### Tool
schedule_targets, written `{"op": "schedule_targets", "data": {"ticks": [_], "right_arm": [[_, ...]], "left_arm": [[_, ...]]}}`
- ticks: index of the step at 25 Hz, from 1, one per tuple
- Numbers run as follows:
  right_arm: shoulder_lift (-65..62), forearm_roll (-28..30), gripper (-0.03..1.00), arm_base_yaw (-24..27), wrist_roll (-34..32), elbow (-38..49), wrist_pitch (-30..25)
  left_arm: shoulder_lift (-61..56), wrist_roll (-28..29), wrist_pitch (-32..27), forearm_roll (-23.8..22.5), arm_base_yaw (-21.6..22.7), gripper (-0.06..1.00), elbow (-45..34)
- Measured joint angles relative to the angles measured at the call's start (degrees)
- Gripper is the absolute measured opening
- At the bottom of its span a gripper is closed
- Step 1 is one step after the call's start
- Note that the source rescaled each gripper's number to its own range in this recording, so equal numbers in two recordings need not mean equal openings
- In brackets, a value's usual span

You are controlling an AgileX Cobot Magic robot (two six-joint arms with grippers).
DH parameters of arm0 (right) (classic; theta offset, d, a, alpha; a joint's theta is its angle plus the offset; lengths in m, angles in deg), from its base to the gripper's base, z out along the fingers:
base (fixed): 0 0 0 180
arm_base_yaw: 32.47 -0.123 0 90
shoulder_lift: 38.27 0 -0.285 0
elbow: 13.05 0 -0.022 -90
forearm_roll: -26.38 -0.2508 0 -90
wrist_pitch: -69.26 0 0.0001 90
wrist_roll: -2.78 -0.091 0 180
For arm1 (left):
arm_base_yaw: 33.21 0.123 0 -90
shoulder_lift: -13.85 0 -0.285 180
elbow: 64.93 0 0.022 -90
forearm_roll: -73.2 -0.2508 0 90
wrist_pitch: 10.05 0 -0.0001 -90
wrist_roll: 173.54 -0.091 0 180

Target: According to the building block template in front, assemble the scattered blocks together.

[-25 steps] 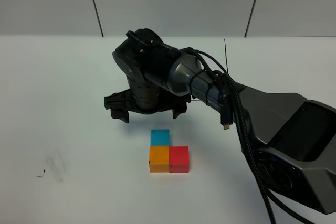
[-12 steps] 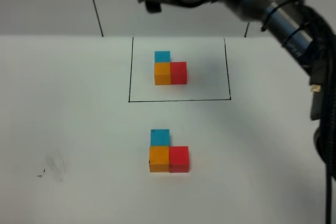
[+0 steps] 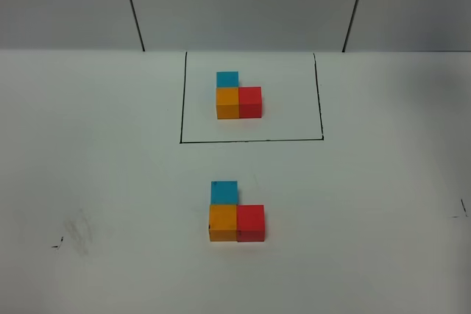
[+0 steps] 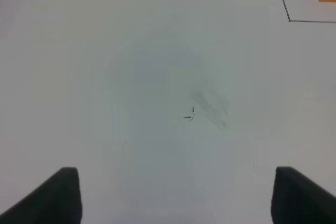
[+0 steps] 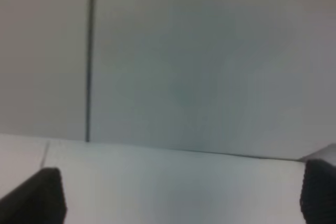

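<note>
White table (image 3: 88, 167) | three loose cubes (image 3: 235, 213) sit joined below framed model (image 3: 238, 95), matching it | both pincers spread, empty | best step: hold arms clear.
</note>
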Motion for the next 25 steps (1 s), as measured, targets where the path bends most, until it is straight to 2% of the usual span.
{"op": "schedule_targets", "data": {"ticks": [3,7,10,13,20,22,25], "right_arm": [[-3.5,-5.8,0.82,7.8,8.0,1.1,-0.1],[-9.9,-10.7,0.82,15.6,16.0,5.6,-0.2],[-16.3,-12.4,0.82,20.3,18.6,11.5,-0.2],[-23.8,-12.6,0.82,22.6,19.0,18.4,-0.2],[-41.7,-12.0,0.82,21.9,18.9,34.1,1.7],[-47.3,-10.2,0.82,19.2,18.9,38.0,2.8],[-55.7,-7.1,0.82,12.3,19.0,43.5,3.3]], "left_arm": [[0.0,0.0,0.0,0.0,0.0,0.63,0.0],[0.0,0.0,0.0,0.0,0.0,0.63,0.0],[0.0,0.0,0.0,0.3,0.0,0.63,0.0],[0.0,0.0,0.0,0.0,0.0,0.63,0.0],[0.0,0.0,0.0,0.0,0.0,0.63,0.0],[0.0,0.0,0.0,0.0,0.0,0.63,0.0],[0.0,0.0,0.0,0.0,0.0,0.63,0.0]]}}
